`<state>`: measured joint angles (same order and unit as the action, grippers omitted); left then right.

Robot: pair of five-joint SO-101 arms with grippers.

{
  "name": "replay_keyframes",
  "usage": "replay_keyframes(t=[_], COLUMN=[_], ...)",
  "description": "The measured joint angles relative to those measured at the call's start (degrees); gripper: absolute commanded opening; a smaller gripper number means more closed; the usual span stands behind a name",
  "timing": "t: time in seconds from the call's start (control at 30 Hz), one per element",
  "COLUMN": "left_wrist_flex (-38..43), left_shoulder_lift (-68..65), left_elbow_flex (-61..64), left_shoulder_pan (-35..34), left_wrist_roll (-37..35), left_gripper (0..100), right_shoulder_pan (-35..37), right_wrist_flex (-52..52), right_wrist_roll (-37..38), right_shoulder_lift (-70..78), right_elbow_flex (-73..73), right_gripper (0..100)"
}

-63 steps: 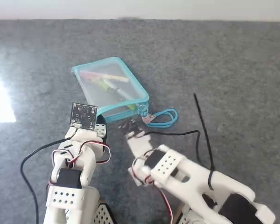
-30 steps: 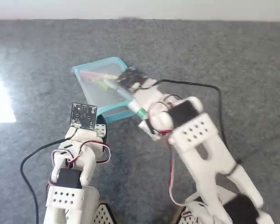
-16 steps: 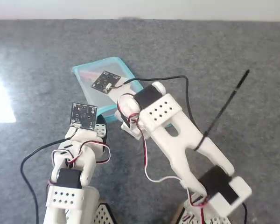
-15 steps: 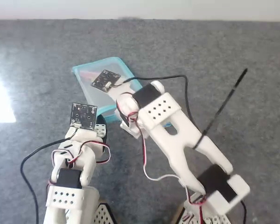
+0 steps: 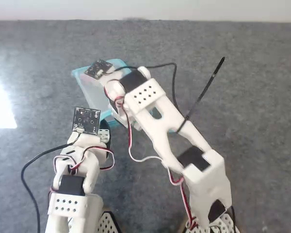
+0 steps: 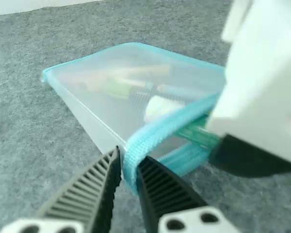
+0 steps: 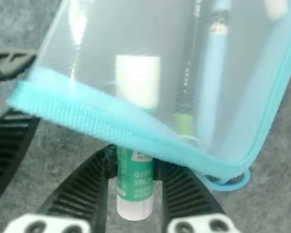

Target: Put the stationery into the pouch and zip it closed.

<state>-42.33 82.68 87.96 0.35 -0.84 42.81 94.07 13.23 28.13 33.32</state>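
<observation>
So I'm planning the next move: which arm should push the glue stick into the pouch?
Right: the right gripper clamps the glue stick at the pouch mouth, while the left gripper pinches the zip edge.

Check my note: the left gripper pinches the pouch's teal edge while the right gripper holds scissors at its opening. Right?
Not scissors. The right wrist view shows the right gripper shut on a green-and-white glue stick at the opening of the pouch. The left gripper does pinch the teal edge.
</observation>
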Motion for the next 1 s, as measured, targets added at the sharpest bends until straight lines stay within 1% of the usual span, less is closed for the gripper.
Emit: replay_keyframes(t=[0.13, 0.27, 0.37, 0.63, 0.7, 0.8, 0.9, 1.0], left_wrist_flex=[0.00, 0.00, 0.09, 0.44, 0.44, 0.44, 0.44, 0.53], left_shoulder_lift=[0.00, 0.00, 0.00, 0.09, 0.09, 0.09, 0.44, 0.70], left_elbow_flex=[0.00, 0.00, -0.09, -0.18, -0.18, -0.18, -0.35, -0.70], left_shoulder_pan=[-0.09, -0.18, -0.18, -0.18, -0.18, -0.18, -0.18, -0.62], left_wrist_roll=[0.26, 0.09, 0.35, 0.44, 0.44, 0.44, 0.44, 0.44], left_gripper=[1, 1, 1, 1, 1, 1, 1, 1], right_shoulder_pan=[-0.44, -0.97, -0.88, -0.79, -0.79, -0.70, 0.44, 2.02], right_wrist_flex=[3.96, 6.24, 6.86, 6.86, 6.86, 6.86, 6.86, 6.86], right_wrist_roll=[0.00, -0.09, -0.09, 1.67, 1.67, 1.67, 1.67, 2.73], right_shoulder_lift=[6.95, 13.19, 15.38, 15.56, 15.47, 14.07, 11.78, 10.46], right_elbow_flex=[13.10, 24.70, 29.89, 31.47, 31.47, 31.47, 31.47, 29.63], right_gripper=[2.8, 11.4, 10.7, 11.0, 13.9, 21.7, 27.5, 29.2])
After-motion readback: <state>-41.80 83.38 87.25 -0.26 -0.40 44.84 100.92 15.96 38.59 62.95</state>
